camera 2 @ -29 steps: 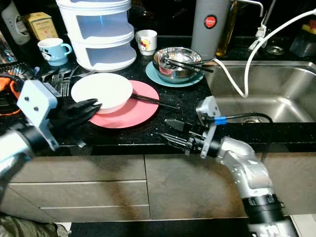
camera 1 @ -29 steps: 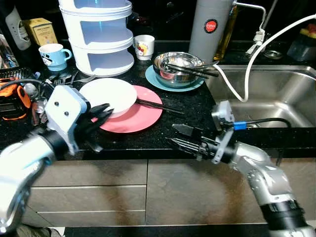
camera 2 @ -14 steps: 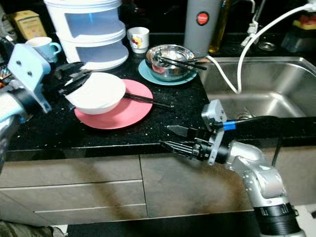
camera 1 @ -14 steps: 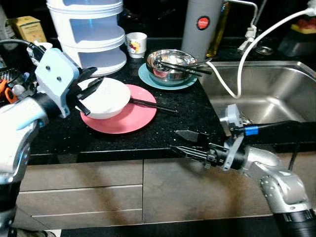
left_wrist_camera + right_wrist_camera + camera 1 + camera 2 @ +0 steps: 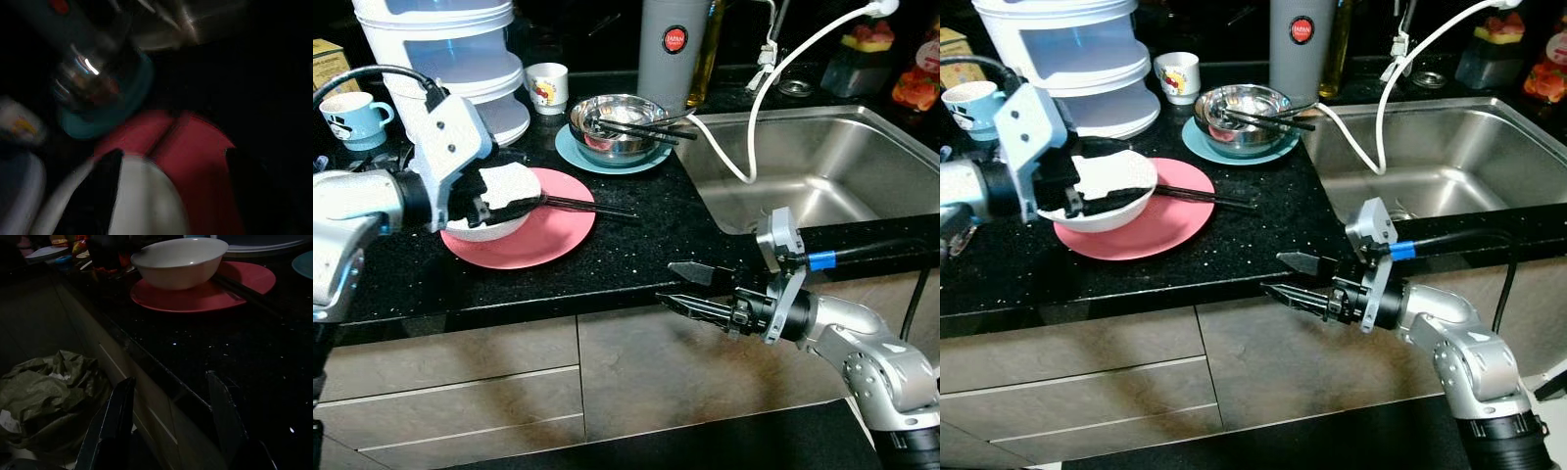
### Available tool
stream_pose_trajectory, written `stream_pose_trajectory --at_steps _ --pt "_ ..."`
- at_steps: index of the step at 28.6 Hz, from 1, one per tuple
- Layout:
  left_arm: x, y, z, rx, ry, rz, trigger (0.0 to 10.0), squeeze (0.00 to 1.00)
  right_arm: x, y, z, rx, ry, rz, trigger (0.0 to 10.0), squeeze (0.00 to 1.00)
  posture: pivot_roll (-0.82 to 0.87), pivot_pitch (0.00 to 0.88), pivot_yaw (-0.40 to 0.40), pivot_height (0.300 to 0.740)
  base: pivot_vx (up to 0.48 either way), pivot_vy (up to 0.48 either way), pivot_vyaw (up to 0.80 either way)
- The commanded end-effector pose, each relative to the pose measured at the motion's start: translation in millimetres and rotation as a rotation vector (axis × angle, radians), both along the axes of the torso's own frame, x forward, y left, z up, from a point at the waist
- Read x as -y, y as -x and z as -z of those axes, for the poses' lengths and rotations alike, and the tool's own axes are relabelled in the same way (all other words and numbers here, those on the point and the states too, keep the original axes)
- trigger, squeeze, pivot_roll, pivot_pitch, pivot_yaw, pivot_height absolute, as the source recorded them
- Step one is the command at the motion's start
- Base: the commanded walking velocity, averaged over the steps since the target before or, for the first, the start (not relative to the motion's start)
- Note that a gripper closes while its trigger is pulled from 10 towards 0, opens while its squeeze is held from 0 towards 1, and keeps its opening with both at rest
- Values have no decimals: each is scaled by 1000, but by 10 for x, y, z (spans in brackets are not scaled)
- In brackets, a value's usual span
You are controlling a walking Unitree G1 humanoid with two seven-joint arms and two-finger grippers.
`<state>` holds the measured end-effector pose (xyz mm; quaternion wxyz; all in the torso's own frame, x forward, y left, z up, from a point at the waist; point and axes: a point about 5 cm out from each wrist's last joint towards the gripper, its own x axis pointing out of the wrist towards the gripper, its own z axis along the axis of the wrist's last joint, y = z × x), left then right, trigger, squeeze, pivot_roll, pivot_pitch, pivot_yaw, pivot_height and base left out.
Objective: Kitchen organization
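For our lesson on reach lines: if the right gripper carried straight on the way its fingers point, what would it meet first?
The right gripper hangs open before the cabinet fronts, a little higher than the black counter edge. Its wrist view looks towards the white bowl on the round pink plate, and the bowl probably comes first; depth is unclear.

A bowl [image 5: 1102, 196] sits on a plate [image 5: 1136, 227] near the counter's [image 5: 1253, 245] front edge. Chopsticks [image 5: 1205, 198] lie across the plate's right side. Behind them, another bowl [image 5: 1242, 108] rests on a saucer [image 5: 1205, 145]. The sink [image 5: 1430, 157] lies to the right.
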<state>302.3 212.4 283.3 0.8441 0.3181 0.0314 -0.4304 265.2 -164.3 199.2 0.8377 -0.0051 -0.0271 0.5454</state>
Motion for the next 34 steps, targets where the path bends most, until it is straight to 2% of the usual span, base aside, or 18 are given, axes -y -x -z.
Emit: stream_pose_trajectory --at_steps 1,2,3,6,11,14,17,22,23,34 --pt "-30 39 102 -100 -55 1 10000 1000 -13 18 -45 13 8 -9 10000 0 32 0 13 740 0 0 0" --pt "-62 103 163 -161 -121 13 10000 0 -18 20 -49 13 10 -10 10000 0 33 0 12 740 0 0 0" --pt "-62 103 163 -161 -121 13 10000 0 -18 20 -49 13 10 -10 10000 0 33 0 12 740 0 0 0" --pt "-134 232 279 -288 -228 21 10000 0 -25 23 -53 16 17 -15 10000 0 34 0 14 740 0 0 0" --pt "-198 216 294 -293 -275 -38 10000 0 -58 45 -65 17 11 -42 10000 0 40 0 11 740 0 0 0" --pt "-217 151 320 -248 -300 -85 10000 0 -111 102 -57 4 8 -93 10000 0 37 0 12 740 0 0 0" --pt "-195 65 232 -157 -296 -128 10000 0 -111 108 -61 3 6 -92 10000 0 36 0 12 740 0 0 0" --pt "-211 -6 188 -95 -310 -171 10000 0 -109 106 -68 6 6 -92 10000 0 36 0 12 740 0 0 0" --pt "-202 -16 193 -86 -308 -172 0 0 -112 108 -67 6 7 -92 10000 0 37 0 13 740 0 0 0" --pt "-185 0 236 -102 -314 -156 0 0 -111 101 -62 6 8 -87 10000 0 39 0 15 740 0 0 0"
